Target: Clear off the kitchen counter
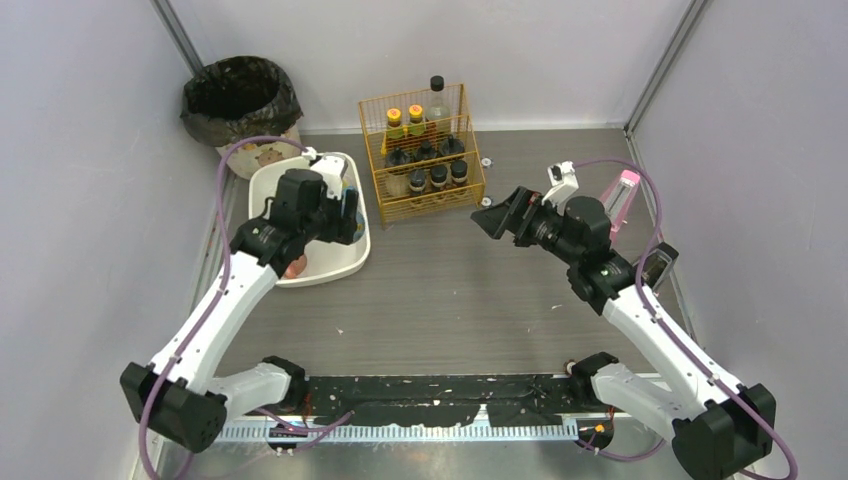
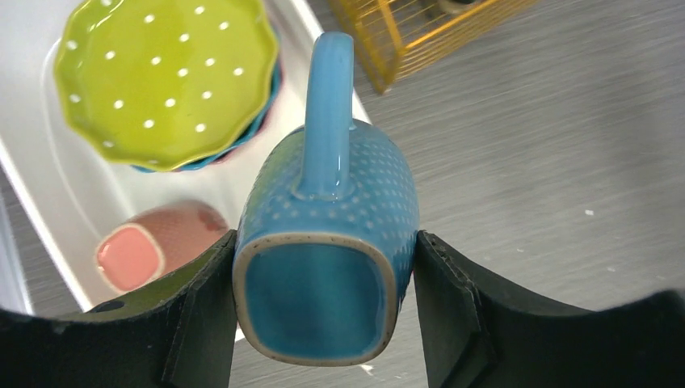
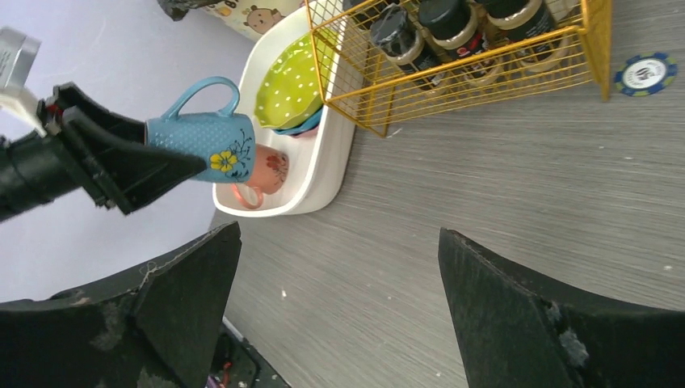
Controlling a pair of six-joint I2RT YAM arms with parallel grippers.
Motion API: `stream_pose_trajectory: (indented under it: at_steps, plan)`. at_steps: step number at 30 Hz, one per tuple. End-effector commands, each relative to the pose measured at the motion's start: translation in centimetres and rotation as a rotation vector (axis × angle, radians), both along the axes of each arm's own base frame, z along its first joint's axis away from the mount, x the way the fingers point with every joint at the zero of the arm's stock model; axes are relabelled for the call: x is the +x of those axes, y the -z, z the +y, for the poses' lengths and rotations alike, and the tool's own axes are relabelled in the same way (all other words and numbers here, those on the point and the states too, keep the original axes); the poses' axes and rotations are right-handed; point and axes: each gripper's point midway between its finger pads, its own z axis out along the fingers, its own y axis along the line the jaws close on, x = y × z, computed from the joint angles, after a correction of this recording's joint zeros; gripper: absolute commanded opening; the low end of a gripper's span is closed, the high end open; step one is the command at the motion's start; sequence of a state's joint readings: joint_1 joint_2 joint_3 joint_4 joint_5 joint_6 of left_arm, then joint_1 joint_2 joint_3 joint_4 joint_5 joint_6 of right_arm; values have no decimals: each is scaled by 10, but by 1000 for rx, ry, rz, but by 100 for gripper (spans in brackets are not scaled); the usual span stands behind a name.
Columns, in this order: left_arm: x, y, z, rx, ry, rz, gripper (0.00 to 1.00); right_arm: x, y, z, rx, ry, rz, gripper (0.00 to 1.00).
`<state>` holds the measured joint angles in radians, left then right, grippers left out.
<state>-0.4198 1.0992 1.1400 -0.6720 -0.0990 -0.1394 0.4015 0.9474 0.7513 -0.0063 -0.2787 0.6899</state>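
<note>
Left gripper (image 2: 327, 315) is clamped on the blue mug (image 2: 331, 210), one pad on each flat side, base facing my wrist camera and handle pointing away. From the right wrist view the mug hangs on its side, clear above the white tub (image 1: 345, 262), roughly over the rim that faces the open counter.

Right gripper (image 3: 335, 267) stands wide open with nothing between its fingers. It hovers over the middle of the kitchen counter (image 1: 450, 300), which stretches bare and grey from the arm bases up to the two grippers.

Inside the tub I see a green polka-dot plate (image 2: 161, 77) stacked on at least one blue plate, and a pink mug (image 2: 153, 242) lying on its side beside the stack.

Just beyond, beside the tub, the yellow wire basket (image 1: 370, 150) holds dark-capped jars in front, yellow-capped bottles behind and one tall clear bottle. Two small poker chips (image 1: 486, 161) lie on the counter just right of it, and a pink and white object (image 1: 622, 195) that I cannot identify stands near the right wall.

Farthest off, the bin with a black liner (image 1: 285, 95) sits in the left corner; I cannot see what is in it.

My reading: the crockery is nearly dealt with, the blue mug only needs lowering and releasing. The chips and the pink object look like what is left.
</note>
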Motion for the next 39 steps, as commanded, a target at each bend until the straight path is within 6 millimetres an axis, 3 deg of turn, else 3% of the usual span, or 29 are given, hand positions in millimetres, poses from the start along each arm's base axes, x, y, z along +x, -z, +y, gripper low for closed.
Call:
stream_pose_trajectory:
  at_steps: [1,9,19,24,26,31,33,35,39]
  plan:
    - [31,-3,22,93,-13,-60,0,0,-17,-18,-89,50,-91,97]
    - [51,65,28,258,104,80,0,-6,-17,-32,-135,85,-132,96]
    - [45,124,25,241,217,180,0,-5,-18,-34,-145,81,-139,96]
    - [42,146,25,256,237,256,12,-5,-17,-33,-144,74,-138,96]
    - [41,150,28,269,230,268,19,-6,-18,-34,-145,73,-142,96]
    - [36,148,27,258,226,284,52,-9,-18,-37,-155,78,-152,96]
    - [35,140,27,253,217,269,69,-11,-20,-40,-167,85,-156,96]
    - [34,130,27,248,206,249,80,-11,-21,-44,-184,99,-164,96]
    - [29,101,23,204,189,196,90,-11,-26,-59,-257,149,-199,96]
